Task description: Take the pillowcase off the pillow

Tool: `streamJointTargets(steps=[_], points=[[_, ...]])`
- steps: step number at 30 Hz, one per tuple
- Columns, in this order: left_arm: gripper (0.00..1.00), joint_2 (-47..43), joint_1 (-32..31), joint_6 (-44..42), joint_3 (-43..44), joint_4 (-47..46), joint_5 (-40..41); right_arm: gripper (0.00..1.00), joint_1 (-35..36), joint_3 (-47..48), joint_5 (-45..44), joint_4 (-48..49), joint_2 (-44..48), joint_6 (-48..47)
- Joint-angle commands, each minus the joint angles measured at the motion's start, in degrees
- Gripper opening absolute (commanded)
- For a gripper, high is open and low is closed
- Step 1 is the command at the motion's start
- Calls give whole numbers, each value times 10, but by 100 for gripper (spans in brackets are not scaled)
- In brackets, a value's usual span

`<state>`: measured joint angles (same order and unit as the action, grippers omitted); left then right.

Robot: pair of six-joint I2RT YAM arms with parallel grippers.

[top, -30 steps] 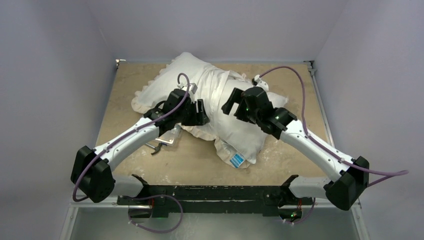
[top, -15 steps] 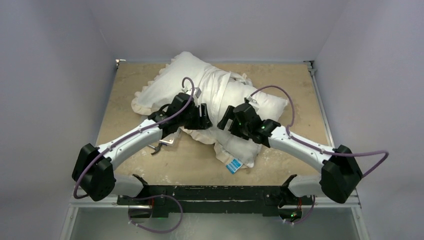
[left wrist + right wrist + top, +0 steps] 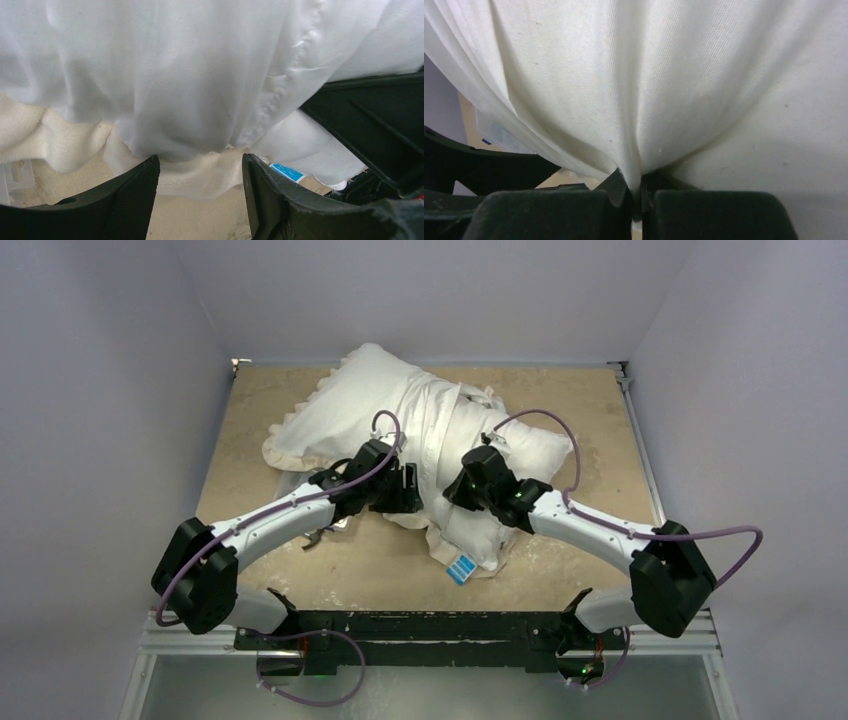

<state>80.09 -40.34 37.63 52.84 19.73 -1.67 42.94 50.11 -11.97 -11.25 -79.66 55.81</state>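
Observation:
The white pillow [image 3: 530, 445] lies slantwise on the table, its near end bare, with a blue tag [image 3: 462, 567] at the corner. The pillowcase [image 3: 350, 400], white side up with a cream frill [image 3: 285, 455], covers its far left part and bunches in the middle. My right gripper [image 3: 452, 490] is shut on a pinched fold of the pillow's white cloth [image 3: 636, 150], just past the case's edge. My left gripper [image 3: 200, 172] stands open, low over the table at the frill [image 3: 195, 177]. White cloth hangs just beyond its fingertips. The tag [image 3: 287, 172] shows to its right.
A small metal-and-clear object [image 3: 325, 530] lies on the tan tabletop [image 3: 380, 560] under the left forearm. Grey walls close in the table at the left, right and back. The two grippers are close together, with the right one's black body [image 3: 370, 120] beside the left fingers.
The right arm came down and to the near left onto the pillow, and its jaws shut on a fold. The left gripper came down and a little to the near side. The pillow's tag corner shifted left.

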Motion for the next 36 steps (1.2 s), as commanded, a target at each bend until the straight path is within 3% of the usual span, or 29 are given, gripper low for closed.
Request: streamJointTargets(steps=[1,12,14,19,27,36], points=[[60,11,-3,17,-3,-40,15,0,0,-3,-8,-26,17,-13],[57,70,-4,41,6,-90,13,0,0,57,-20,-54,60,-26],[46,84,-4,41,13,-96,10,0,0,69,-23,-60,65,-29],[1,89,-4,18,41,-77,47,0,-4,88,-81,-96,84,-19],[0,83,8,-12,100,15,213,0,-72,133,-157,-148,141,-16],[0,70,111,-24,112,33,270,0,-113,206,-242,-200,202,-26]])
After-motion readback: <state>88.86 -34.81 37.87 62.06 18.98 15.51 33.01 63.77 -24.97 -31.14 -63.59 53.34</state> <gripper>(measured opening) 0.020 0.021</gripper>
